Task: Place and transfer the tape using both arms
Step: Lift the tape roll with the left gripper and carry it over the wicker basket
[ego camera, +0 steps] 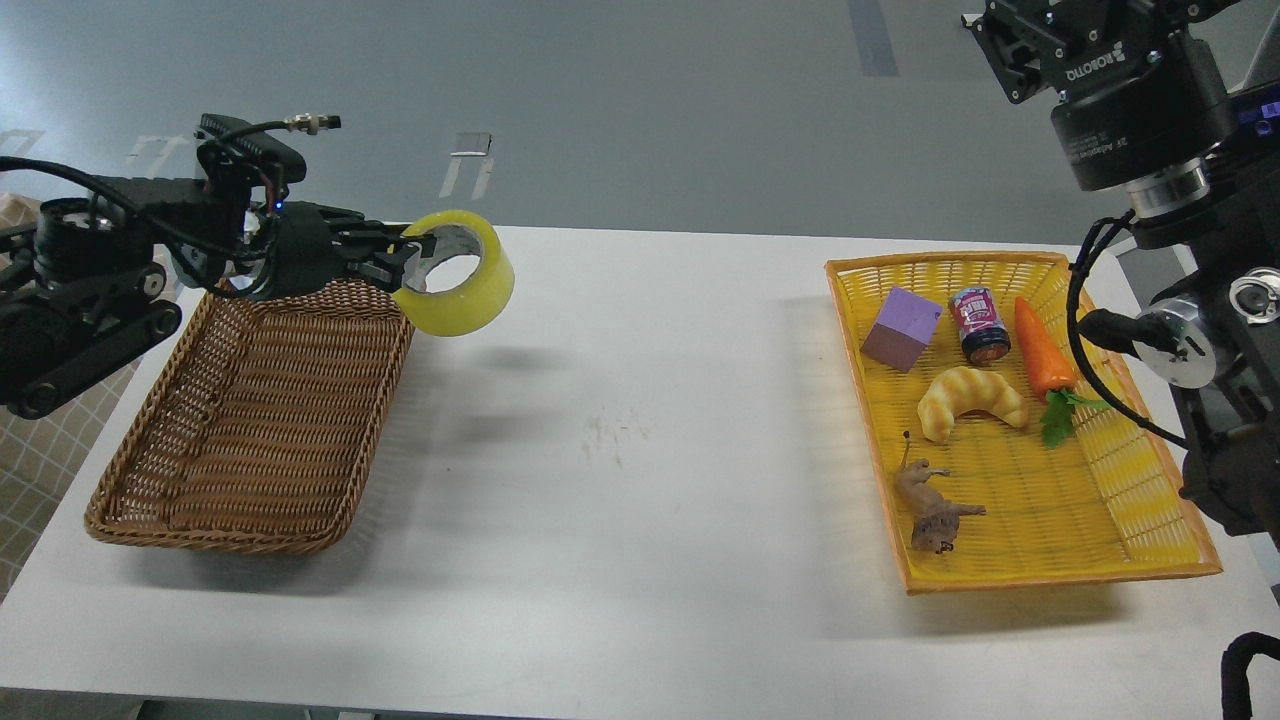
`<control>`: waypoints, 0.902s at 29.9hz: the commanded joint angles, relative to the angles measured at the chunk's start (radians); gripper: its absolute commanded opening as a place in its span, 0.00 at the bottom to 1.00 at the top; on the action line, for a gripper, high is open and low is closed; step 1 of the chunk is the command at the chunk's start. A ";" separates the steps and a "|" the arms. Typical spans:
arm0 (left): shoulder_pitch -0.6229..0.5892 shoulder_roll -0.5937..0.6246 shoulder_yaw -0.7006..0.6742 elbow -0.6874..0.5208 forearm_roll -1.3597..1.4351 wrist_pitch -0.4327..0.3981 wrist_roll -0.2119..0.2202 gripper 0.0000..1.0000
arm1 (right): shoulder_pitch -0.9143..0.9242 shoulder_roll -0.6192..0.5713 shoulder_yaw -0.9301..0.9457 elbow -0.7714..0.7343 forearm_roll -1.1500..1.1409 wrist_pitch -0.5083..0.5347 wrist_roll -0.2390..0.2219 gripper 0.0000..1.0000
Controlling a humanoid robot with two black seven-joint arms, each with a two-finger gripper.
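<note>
The tape (478, 295), a translucent yellow roll with a grey-white core, hangs in the air above the table, just past the far right corner of the brown wicker basket (215, 545). My left gripper (410, 262) is shut on the roll's left wall, one finger inside the core and one outside. The left arm comes in from the left, raised above the basket. My right gripper (1010, 45) is high at the top right, far from the tape. Its fingers are cut off by the frame edge, so I cannot tell how they stand.
A yellow tray (1060, 578) at the right holds a purple cube (902, 328), a can (979, 322), a carrot (1040, 350), a croissant (968, 400) and a toy animal (930, 505). A checked cloth (40, 450) lies at the left edge.
</note>
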 commanded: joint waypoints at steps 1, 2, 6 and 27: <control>0.002 0.059 0.002 0.000 0.000 0.009 -0.020 0.00 | 0.000 0.000 0.000 -0.002 0.000 0.001 0.000 1.00; 0.006 0.082 0.005 0.001 0.000 0.020 -0.027 0.00 | 0.000 0.000 0.002 -0.002 0.000 0.001 0.000 1.00; 0.015 0.120 0.009 0.000 0.000 0.040 -0.041 0.00 | 0.000 0.001 0.000 0.000 0.000 0.001 0.000 1.00; 0.232 0.188 0.015 0.039 -0.006 0.153 -0.099 0.00 | 0.009 0.017 -0.007 -0.007 -0.001 0.003 0.000 1.00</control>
